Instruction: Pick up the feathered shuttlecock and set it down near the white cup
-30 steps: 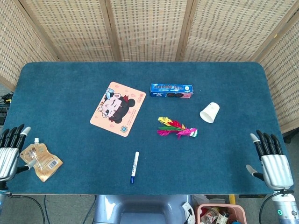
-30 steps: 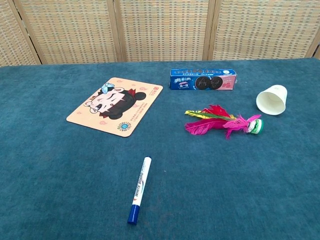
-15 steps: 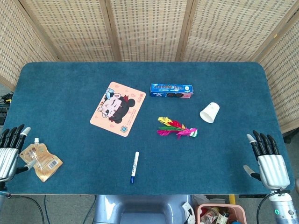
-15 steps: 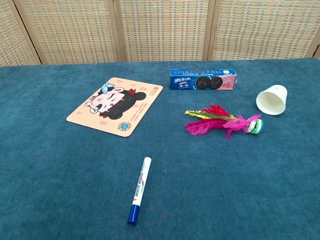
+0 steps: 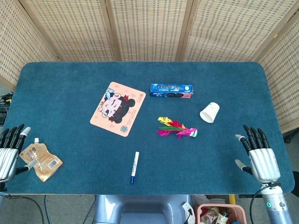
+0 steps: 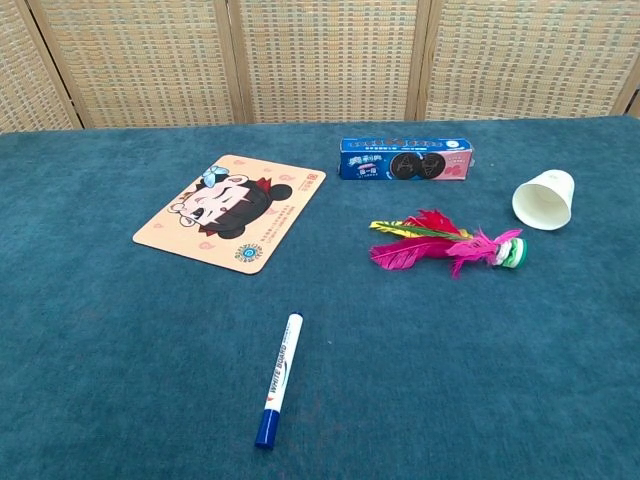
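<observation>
The feathered shuttlecock (image 5: 176,129) (image 6: 445,244) lies flat on the blue table, pink, red and yellow feathers pointing left, its green and white base to the right. Just up and right of it the white cup (image 5: 210,112) (image 6: 545,199) lies on its side. My right hand (image 5: 258,156) hovers open over the table's front right corner, well right of the shuttlecock, fingers straight and spread. At the front left edge my left hand (image 5: 9,151) is open too, holding nothing. Neither hand shows in the chest view.
A blue cookie box (image 5: 171,90) (image 6: 405,159) lies behind the shuttlecock. A cartoon mouse pad (image 5: 117,108) (image 6: 229,210) sits left of centre. A white-and-blue marker (image 5: 134,166) (image 6: 277,379) lies near the front edge. A tan drink pouch (image 5: 40,158) rests beside my left hand.
My right hand has moved left and a little forward over the table's front right corner. The left hand and all objects have stayed put.
</observation>
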`<state>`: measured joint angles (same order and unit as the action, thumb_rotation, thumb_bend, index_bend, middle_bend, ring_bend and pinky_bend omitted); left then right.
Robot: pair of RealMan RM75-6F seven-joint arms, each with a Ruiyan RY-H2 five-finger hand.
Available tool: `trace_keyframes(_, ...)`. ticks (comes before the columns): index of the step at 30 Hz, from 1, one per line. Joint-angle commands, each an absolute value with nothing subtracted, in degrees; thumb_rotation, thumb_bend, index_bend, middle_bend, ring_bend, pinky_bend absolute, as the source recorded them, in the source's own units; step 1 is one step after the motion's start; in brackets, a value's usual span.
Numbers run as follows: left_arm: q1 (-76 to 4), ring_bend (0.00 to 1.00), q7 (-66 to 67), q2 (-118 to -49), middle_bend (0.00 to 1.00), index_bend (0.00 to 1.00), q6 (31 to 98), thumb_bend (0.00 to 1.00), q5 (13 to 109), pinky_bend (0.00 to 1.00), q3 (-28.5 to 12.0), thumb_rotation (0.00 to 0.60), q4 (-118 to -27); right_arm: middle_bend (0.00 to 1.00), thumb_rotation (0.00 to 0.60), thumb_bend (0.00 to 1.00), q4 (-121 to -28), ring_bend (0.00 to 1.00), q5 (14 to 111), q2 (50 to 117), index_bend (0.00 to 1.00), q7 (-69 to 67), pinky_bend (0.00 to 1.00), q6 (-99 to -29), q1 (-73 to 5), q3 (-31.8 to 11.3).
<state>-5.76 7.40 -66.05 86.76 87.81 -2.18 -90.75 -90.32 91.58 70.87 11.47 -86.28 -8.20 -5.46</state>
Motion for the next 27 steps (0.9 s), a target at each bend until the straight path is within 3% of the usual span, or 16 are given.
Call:
trace_keyframes(1,-5.78,0.0,7.37,-66.07,0.0,0.0,86.71,0.15,87.65,0.0,-2.28,0.6,-90.72,0.0,0.6,0.12,-93.73,0.0,90.55,71.62,0.27,15.71,0.0,-83.11,-11.48,-7.88)
trace_keyframes(7,-5.74,0.0,6.85,-66.06,0.0,0.0,86.81,0.15,87.19,0.0,-2.59,0.6,-90.19,0.05,0.6,0.15,-99.61,0.0,86.32,74.96,0.34,25.09,0.02,-76.82,-17.47,-11.78)
trace_keyframes(12,-5.67,0.0,5.28,-65.81,0.0,0.0,86.65,0.15,86.23,0.0,-3.04,0.6,-89.73,0.07,0.6,0.17,-100.58,0.0,79.02,81.54,0.35,35.74,0.03,-71.06,-23.16,-14.49)
trace_keyframes(21,-5.92,0.0,3.92,-65.78,0.0,0.0,85.99,0.15,85.82,0.0,-3.2,0.6,-88.67,0.09,0.6,0.17,-94.9,0.0,65.77,92.15,0.37,46.15,0.03,-65.09,-31.46,-17.36)
trace_keyframes(27,-5.96,0.0,3.44,-65.82,0.0,0.0,86.26,0.15,86.44,0.0,-3.06,0.6,-88.63,0.11,0.6,0.27,-89.6,0.0,59.39,96.92,0.41,48.95,0.03,-63.18,-35.92,-18.54)
